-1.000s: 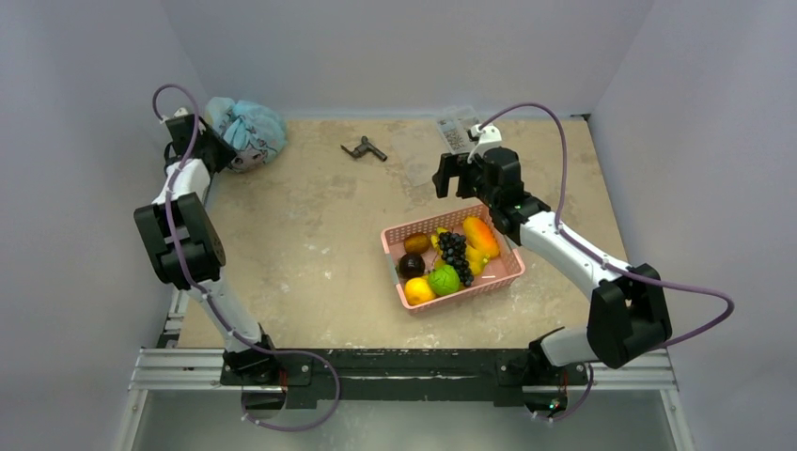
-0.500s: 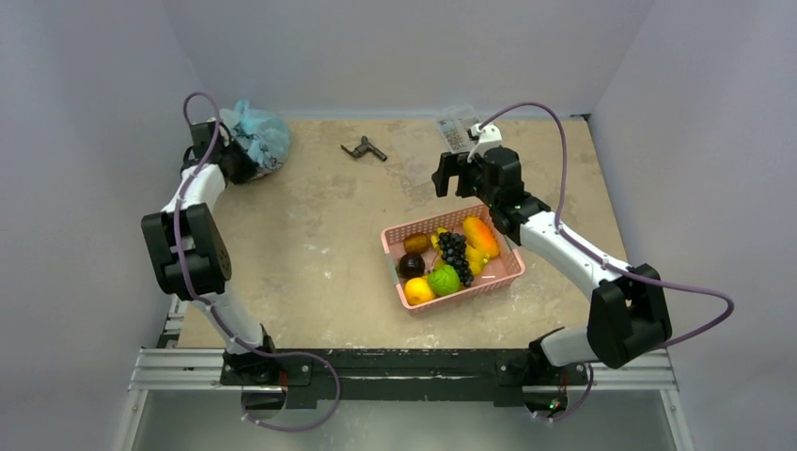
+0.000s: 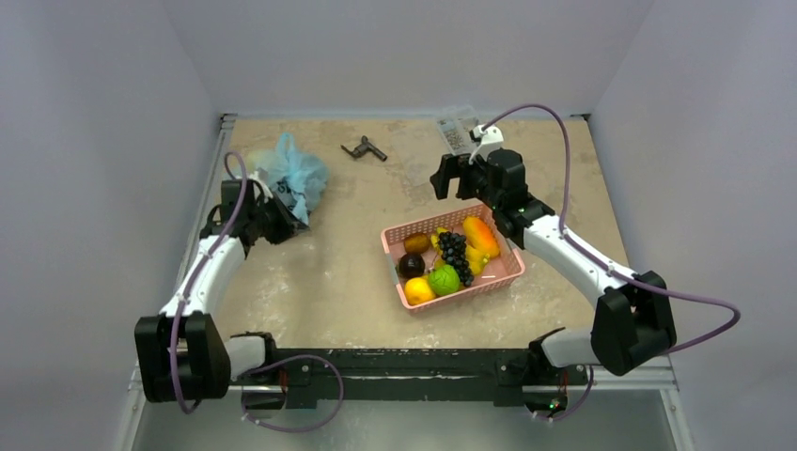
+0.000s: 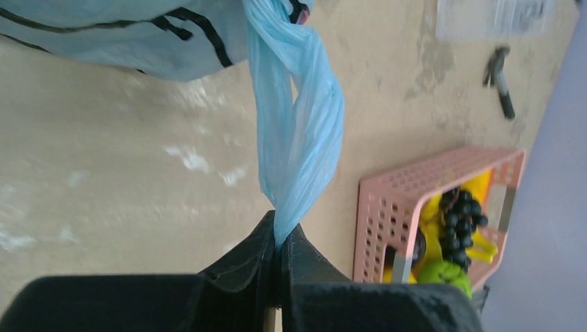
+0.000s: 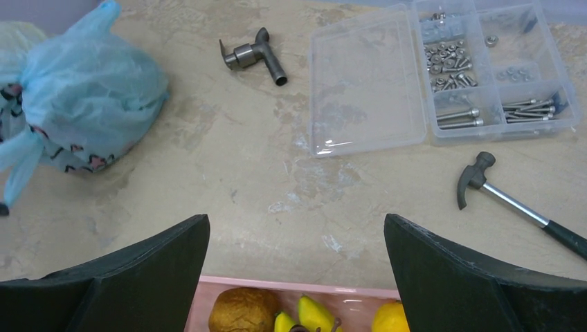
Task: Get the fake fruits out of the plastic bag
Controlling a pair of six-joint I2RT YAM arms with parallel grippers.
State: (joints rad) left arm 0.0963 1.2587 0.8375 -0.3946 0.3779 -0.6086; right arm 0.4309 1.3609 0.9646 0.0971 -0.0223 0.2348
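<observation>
The pale blue plastic bag (image 3: 291, 174) lies on the table's far left part, bulging, with dark lettering and pink motifs on its side (image 5: 83, 104). My left gripper (image 3: 285, 225) is shut on the bag's twisted loop handle (image 4: 297, 138), and the thin film is pinched between the fingertips of that gripper (image 4: 280, 232). The handle is stretched taut from the bag's body (image 4: 138, 34). The fake fruits are hidden inside the bag. My right gripper (image 3: 449, 178) hangs open and empty over the far rim of the pink basket (image 5: 297, 285), and its jaws (image 5: 296, 225) stand wide apart.
The pink slatted basket (image 3: 393, 268) at centre right holds grapes, a lime-green fruit and several others. A metal pipe fitting (image 3: 364, 148), a clear box of screws (image 5: 443, 76) and a small hammer (image 5: 512, 200) lie at the back.
My left gripper closed on the bag's handle and dragged the bag out of the far left corner, rightward and nearer. The right arm stayed still.
</observation>
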